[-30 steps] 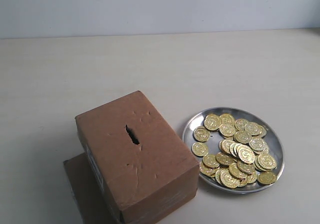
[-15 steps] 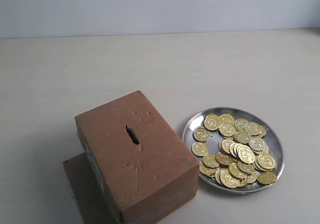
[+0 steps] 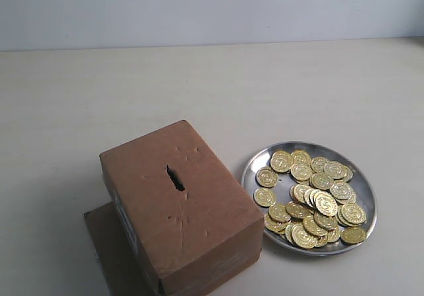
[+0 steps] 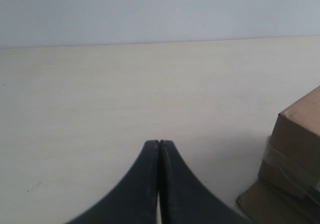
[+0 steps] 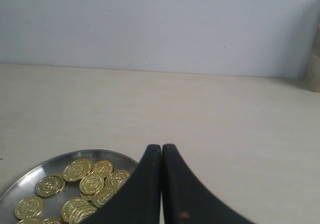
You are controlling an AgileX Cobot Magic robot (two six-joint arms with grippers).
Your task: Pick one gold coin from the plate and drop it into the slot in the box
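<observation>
Pale tabletop (image 3: 265, 84) runs back to a plain light wall (image 3: 199, 11) across the top of the exterior view. The box (image 3: 192, 223) stands in the lower centre-left of that frame, turned at an angle, on a flat cardboard sheet (image 3: 106, 243) that shows at the lower left. Its top is dented, and the slot (image 3: 175, 177), a short dark slit with ragged edges, sits in the middle of that face.

The plate (image 3: 254, 161) lies at the lower right, just beside the box; whether they touch I cannot tell. The coins (image 3: 318, 200) lie on it in an overlapping heap, thickest toward the right and lower side, with bare metal showing along the left rim.

The left gripper (image 4: 159, 144) has its two dark fingers pressed together with nothing between them; it hangs over bare table, with a corner of the box (image 4: 300, 134) and the sheet (image 4: 260, 204) at the edge of its view.

The right gripper (image 5: 161, 148) is likewise pressed together and holds nothing. The plate (image 5: 50, 160) and some coins (image 5: 90, 181) lie near its tips.
</observation>
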